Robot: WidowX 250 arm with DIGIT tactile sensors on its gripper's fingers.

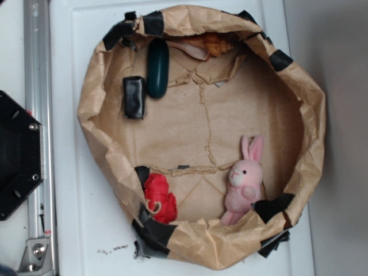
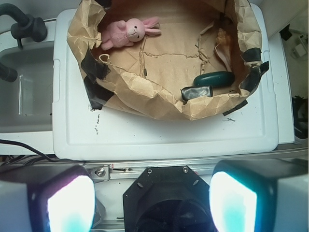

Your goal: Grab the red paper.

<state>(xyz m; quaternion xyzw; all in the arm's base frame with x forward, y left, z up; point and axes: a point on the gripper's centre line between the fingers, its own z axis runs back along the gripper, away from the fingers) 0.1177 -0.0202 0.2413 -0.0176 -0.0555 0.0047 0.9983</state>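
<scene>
The red paper [image 1: 160,198] is a wrinkly red wad with a tan curl. It lies inside the brown paper bag [image 1: 98,115] at its lower left, against the bag's wall. The pink plush bunny [image 1: 244,181] lies to its right. My gripper does not show in the exterior view. In the wrist view my gripper [image 2: 152,208] is open and empty, its two fingers wide apart, high above the robot's black base [image 2: 164,193] and well short of the bag [image 2: 159,104]. There the bag's wall hides the red wad; only a small tan curl [image 2: 104,58] shows.
Also in the bag: a dark green oblong [image 1: 157,68], a small black block [image 1: 134,96] and a tan shell [image 1: 213,41]. The bag sits on a white lid [image 1: 75,172]. A metal rail [image 1: 35,69] and the black base [image 1: 17,155] lie to the left.
</scene>
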